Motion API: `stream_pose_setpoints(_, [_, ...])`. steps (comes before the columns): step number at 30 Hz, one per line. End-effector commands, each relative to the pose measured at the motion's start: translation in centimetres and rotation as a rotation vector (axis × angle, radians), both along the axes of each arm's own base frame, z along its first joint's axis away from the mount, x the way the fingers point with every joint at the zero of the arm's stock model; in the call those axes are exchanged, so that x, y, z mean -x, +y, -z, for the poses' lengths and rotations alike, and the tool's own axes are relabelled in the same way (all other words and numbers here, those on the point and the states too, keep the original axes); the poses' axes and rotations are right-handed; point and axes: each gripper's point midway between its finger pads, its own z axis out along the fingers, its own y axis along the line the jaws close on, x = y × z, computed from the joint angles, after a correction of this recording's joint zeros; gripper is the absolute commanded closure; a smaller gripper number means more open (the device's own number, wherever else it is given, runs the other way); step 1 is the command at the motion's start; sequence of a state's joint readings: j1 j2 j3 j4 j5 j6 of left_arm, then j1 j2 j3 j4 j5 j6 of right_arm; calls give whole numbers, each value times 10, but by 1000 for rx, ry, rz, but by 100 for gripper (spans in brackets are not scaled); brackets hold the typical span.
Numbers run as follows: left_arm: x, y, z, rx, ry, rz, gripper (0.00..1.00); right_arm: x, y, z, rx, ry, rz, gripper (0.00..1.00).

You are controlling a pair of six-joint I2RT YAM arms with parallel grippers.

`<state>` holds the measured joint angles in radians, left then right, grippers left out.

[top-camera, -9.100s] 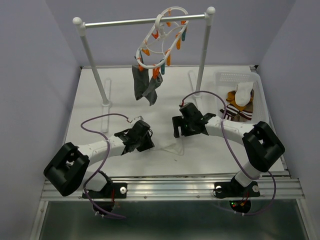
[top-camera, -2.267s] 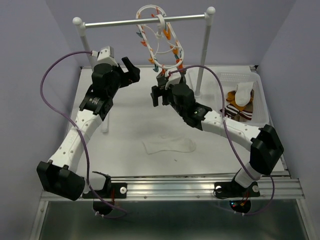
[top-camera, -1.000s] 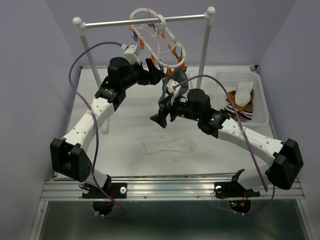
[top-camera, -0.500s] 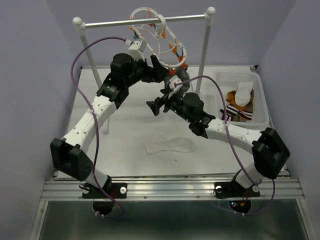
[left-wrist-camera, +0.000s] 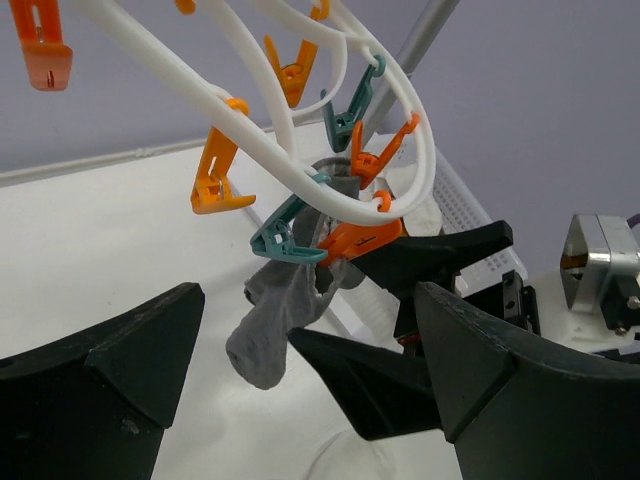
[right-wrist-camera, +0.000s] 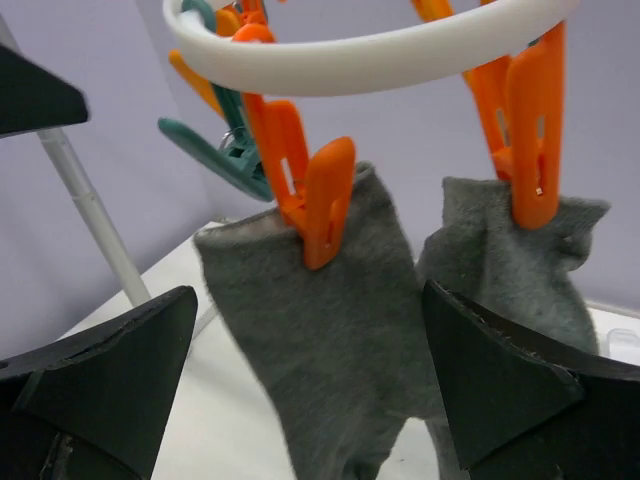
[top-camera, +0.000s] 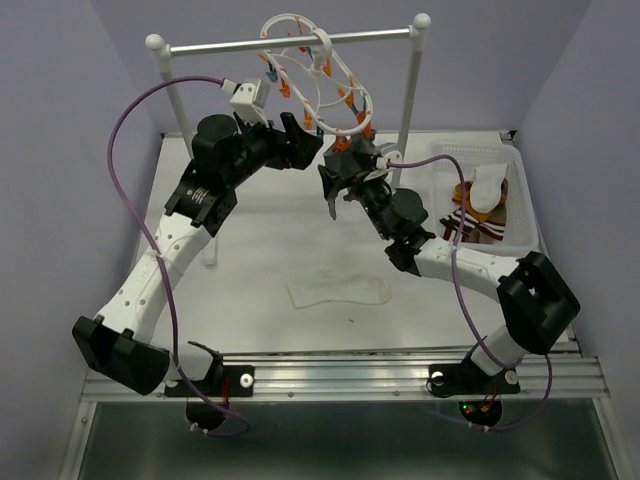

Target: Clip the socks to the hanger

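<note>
The white hanger [top-camera: 318,88] hangs by its hook from the rail, with orange and teal clips dangling from it. Two grey socks [right-wrist-camera: 340,340] [right-wrist-camera: 520,260] hang from orange clips under its ring [right-wrist-camera: 370,55]. My right gripper [right-wrist-camera: 310,400] is open, raised just in front of them, with one sock between its spread fingers and not touched. My left gripper [top-camera: 303,140] is open too, at the hanger's left side, facing the ring [left-wrist-camera: 300,170] and a dangling grey sock [left-wrist-camera: 275,320]. A white sock [top-camera: 338,292] lies flat on the table.
The metal rail [top-camera: 290,42] rests on two white posts [top-camera: 185,130] [top-camera: 408,100] at the back. A white perforated basket [top-camera: 470,155] at the right holds several more socks [top-camera: 478,205]. Purple walls close in both sides.
My right gripper has risen from low over the table up to the clipped grey socks. The left arm has risen too, up to the hanger. The right gripper stayed open; the left has opened wide.
</note>
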<state>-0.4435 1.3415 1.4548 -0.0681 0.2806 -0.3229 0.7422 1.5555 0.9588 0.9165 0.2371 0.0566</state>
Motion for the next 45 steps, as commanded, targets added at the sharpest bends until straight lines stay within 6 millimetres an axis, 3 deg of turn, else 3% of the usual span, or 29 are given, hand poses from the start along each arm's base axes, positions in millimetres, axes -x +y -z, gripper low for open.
stream_pose_setpoints(1, [15,8,-22,22,-93,1,1,-1,-21,-40,-108,-125,51,0])
stream_pose_setpoints(4, [16,11,-24,19,-96,-14,1,2,-18,-46,-78,-154,11,0])
stream_pose_setpoints(6, [15,16,-25,13,-106,-39,1,18,-1,-42,8,-163,-107,0])
stream_pose_setpoints(11, [6,39,-26,3,-110,-155,1,63,23,-25,204,-60,-383,0])
stream_pose_setpoints(14, [3,53,-25,5,-110,-210,1,105,50,-16,284,-48,-562,0])
stream_pose_setpoints(16, [2,59,-24,9,-105,-232,1,117,62,-17,325,-57,-600,0])
stream_pose_setpoints(17, [2,65,-26,14,-110,-252,1,127,72,-7,354,-37,-642,0])
stream_pose_setpoints(20, [3,73,-27,23,-112,-277,1,129,86,-10,341,-24,-689,0])
stream_pose_setpoints(24, [0,84,-27,30,-104,-317,1,112,107,-16,311,-70,-686,0])
stream_pose_setpoints(28, [0,99,-31,39,-105,-379,1,77,128,-33,248,-127,-601,0])
stream_pose_setpoints(29, [0,101,-32,36,-107,-385,1,65,137,-25,242,-129,-586,0])
stream_pose_setpoints(30, [-2,108,-31,38,-102,-422,1,54,140,-39,219,-157,-542,0])
stream_pose_setpoints(32, [-2,112,-30,35,-102,-436,1,35,143,-43,185,-159,-473,0])
stream_pose_setpoints(33, [-3,114,-29,34,-99,-443,1,16,143,-41,167,-149,-393,0])
stream_pose_setpoints(37, [-4,121,-31,33,-98,-466,1,-15,120,-32,128,-99,-183,0])
stream_pose_setpoints(40, [-5,124,-32,35,-105,-476,1,-16,92,-45,39,-124,-73,0])
stream_pose_setpoints(41, [-6,124,-32,36,-106,-476,1,-15,85,-33,39,-112,-52,0])
stream_pose_setpoints(42, [-8,125,-33,35,-106,-477,1,-14,72,-44,-6,-133,-6,0])
stream_pose_setpoints(43, [-8,124,-35,38,-110,-474,1,-13,63,-37,-5,-130,25,0])
stream_pose_setpoints(45, [-12,122,-33,35,-105,-466,1,-15,47,-42,-31,-139,97,0])
